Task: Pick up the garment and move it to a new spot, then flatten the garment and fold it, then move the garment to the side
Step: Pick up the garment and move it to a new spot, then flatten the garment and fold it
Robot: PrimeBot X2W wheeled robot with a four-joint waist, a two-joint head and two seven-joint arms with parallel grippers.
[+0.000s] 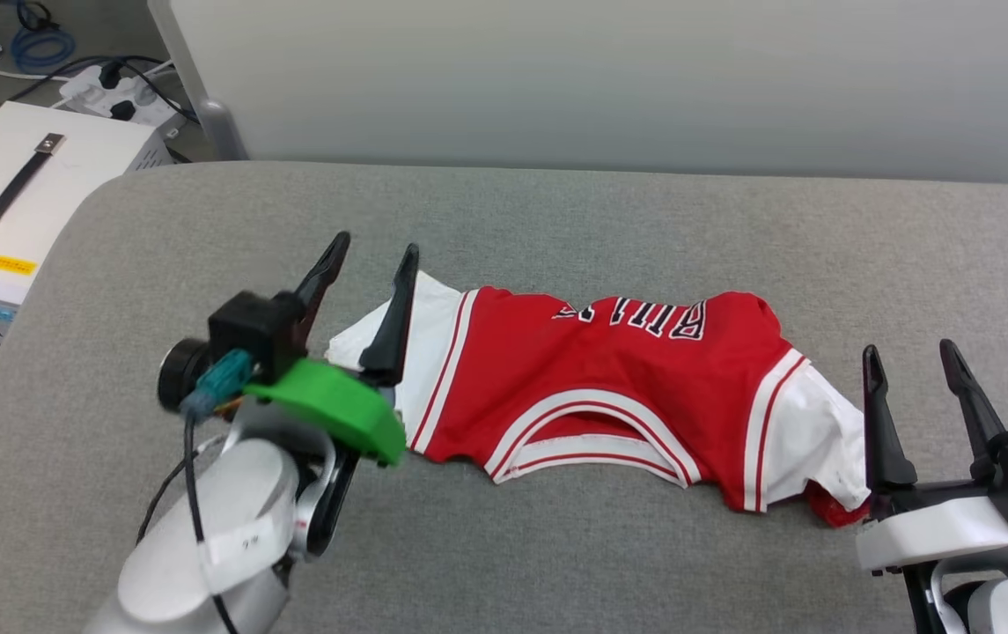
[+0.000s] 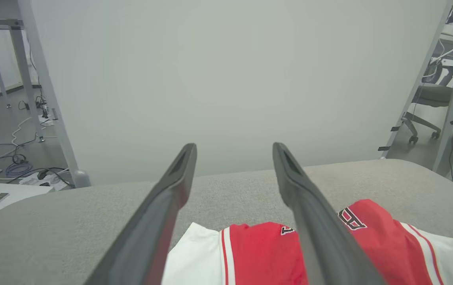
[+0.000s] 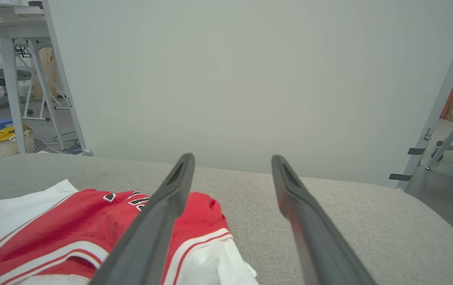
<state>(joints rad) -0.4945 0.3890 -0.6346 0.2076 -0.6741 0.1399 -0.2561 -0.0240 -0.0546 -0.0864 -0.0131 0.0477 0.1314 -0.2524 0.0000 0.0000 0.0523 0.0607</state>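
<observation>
The garment [image 1: 609,379], a red jersey with white sleeves, striped trim and black lettering, lies folded into a wide band on the grey table [image 1: 556,211], neckline toward me. My left gripper [image 1: 376,251] hovers open over its left white sleeve, nothing between the fingers. In the left wrist view the garment [image 2: 258,253] lies below the spread fingers [image 2: 171,190]. My right gripper [image 1: 908,352] stands open just right of the right sleeve, holding nothing. The right wrist view has the garment [image 3: 60,229] at lower left, under the left finger [image 3: 159,221].
A pale partition [image 1: 609,79] stands behind the table's far edge. To the left, off the table, sit a white box with a handle [image 1: 19,194] and floor cables [image 1: 107,88]. A basket [image 3: 2,142] and desk legs show in the right wrist view.
</observation>
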